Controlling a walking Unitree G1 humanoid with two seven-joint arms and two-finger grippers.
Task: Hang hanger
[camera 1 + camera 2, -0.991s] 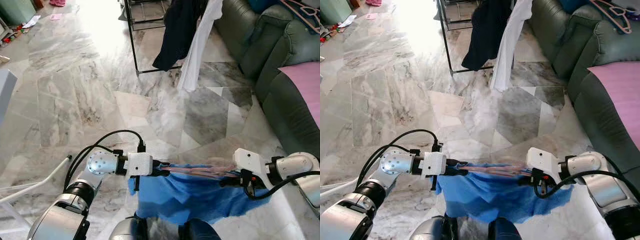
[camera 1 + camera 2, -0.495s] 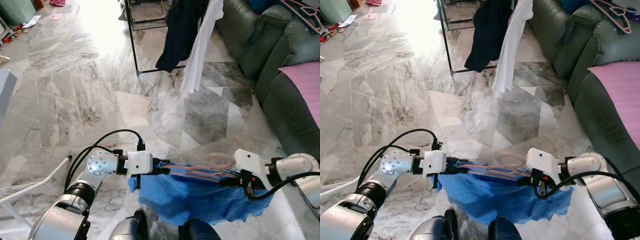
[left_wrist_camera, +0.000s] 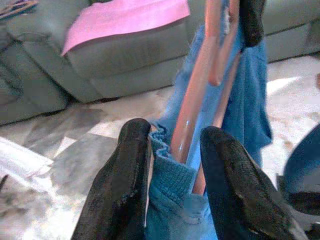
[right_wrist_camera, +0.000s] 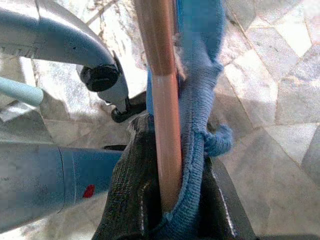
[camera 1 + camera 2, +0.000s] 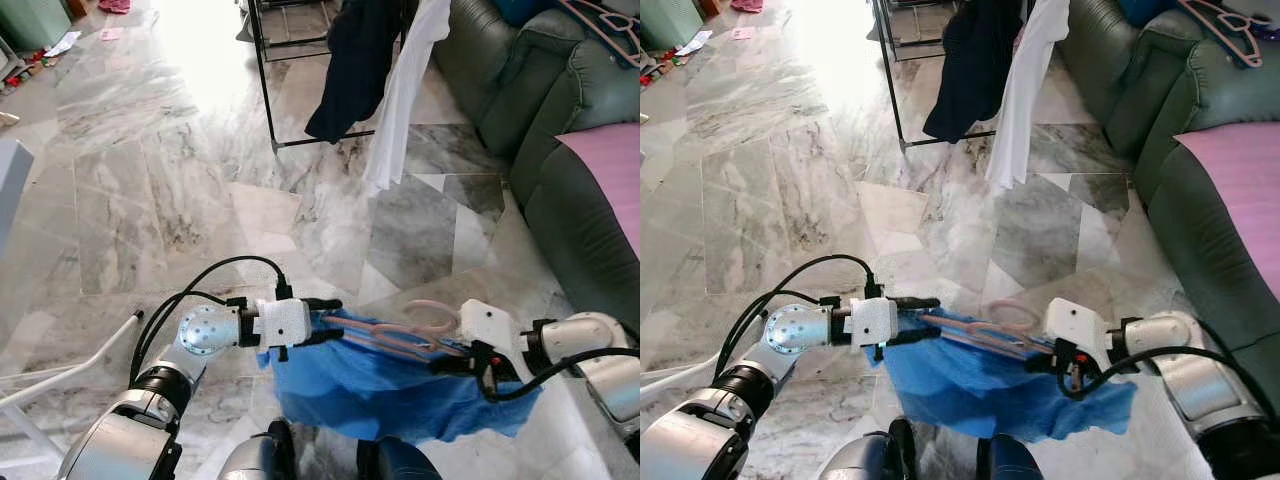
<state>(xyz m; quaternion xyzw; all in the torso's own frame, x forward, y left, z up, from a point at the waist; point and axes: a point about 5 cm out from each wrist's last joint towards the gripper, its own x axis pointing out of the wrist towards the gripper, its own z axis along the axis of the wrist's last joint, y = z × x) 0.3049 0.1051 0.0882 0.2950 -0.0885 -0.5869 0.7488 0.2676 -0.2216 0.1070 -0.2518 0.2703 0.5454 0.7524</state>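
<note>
Pink hanger now tilted, hook risen clear above blue garment, right hand nearer left hand.

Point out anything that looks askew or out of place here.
The pink hanger is tilted between the left gripper and right gripper, its hook raised, the blue garment sagging unevenly beneath. Another hanger lies loose on the green sofa.

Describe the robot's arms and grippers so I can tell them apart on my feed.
Both arms are silver metal with rounded joints. The left gripper has a white boxy housing, two long black fingers and looping black cables behind its wrist. The right gripper has a white angular housing, black fingers, a black cable and a small red mark.
</note>
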